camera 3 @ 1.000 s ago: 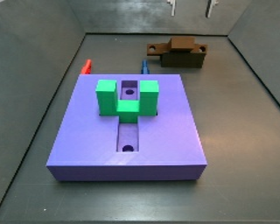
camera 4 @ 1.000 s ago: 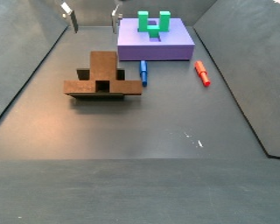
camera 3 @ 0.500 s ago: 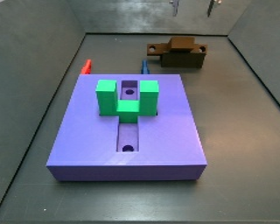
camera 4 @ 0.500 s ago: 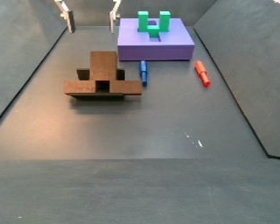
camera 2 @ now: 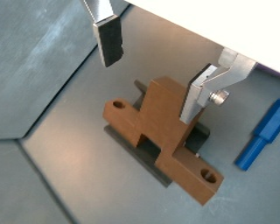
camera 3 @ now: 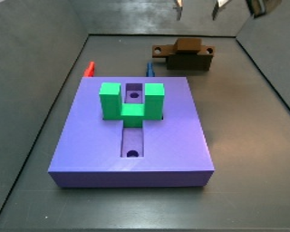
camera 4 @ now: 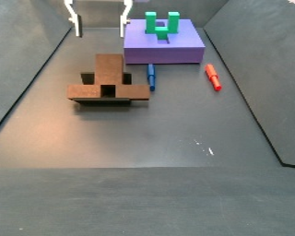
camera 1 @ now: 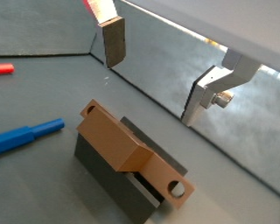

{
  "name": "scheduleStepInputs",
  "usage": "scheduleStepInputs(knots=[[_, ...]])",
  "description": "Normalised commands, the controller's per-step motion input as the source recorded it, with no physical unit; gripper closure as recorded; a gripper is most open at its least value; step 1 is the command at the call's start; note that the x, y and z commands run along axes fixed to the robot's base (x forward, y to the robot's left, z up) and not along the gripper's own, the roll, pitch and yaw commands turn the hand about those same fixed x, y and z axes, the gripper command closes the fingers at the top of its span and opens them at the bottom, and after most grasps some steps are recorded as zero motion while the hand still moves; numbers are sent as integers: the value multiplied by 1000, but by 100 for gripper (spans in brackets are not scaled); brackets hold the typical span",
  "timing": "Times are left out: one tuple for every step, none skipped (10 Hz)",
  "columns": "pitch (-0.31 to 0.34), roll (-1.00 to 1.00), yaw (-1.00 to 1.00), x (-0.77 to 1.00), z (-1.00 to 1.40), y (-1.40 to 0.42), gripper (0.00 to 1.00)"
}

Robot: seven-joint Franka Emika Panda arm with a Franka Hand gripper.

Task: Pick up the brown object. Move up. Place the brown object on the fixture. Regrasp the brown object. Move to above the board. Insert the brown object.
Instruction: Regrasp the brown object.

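Two silver fingers with dark pads hang spread wide apart, nothing between them: the gripper [camera 2: 154,66] sits high above the floor, and in both wrist views [camera 1: 160,74] the gap between the plates is plainly empty. In a side view the gripper [camera 4: 97,17] shows near the back wall, raised over the floor behind the brown object; in a side view [camera 3: 198,8] only its fingertips poke in at the frame's upper edge.

Below it lies the brown object [camera 2: 164,131], an orange-brown T-shaped block with a round hole near each end of its long flat crossbar. It rests on the fixture [camera 2: 199,137], the dark olive-brown holder whose low walls show at either side of the stem. In a wrist view the brown object [camera 1: 116,142] lies along the fixture [camera 1: 115,179], with a hole at each end of the crossbar. In both side views the brown object [camera 4: 107,77] sits on the fixture [camera 4: 99,98], well apart from the gripper.

Just beside the fixture lies a blue peg [camera 2: 261,135], and farther off a red peg [camera 4: 213,76]. Beyond them stands the board [camera 3: 133,131], a big purple slab with a lengthwise groove, bearing a green U-shaped block [camera 3: 130,101].
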Motion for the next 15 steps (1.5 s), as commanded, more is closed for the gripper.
scheduleStepInputs(knots=[[0,757,383,0,-226,-151,0],[-11,603,431,0,-243,-131,0],[-23,391,469,26,-203,-57,0],[-29,229,463,89,-186,-11,0],[0,83,400,131,-109,0,0],[-14,-17,249,6,-57,0,0],[0,-9,0,0,0,0,0],[0,0,0,54,-146,0,0],[-103,0,43,49,-366,0,0],[-89,0,37,77,-309,0,0],[-17,0,20,49,-220,0,0],[-6,0,20,60,-209,0,0],[0,0,26,83,-206,0,0],[0,0,20,43,-211,0,0],[-3,0,17,0,-234,0,0]])
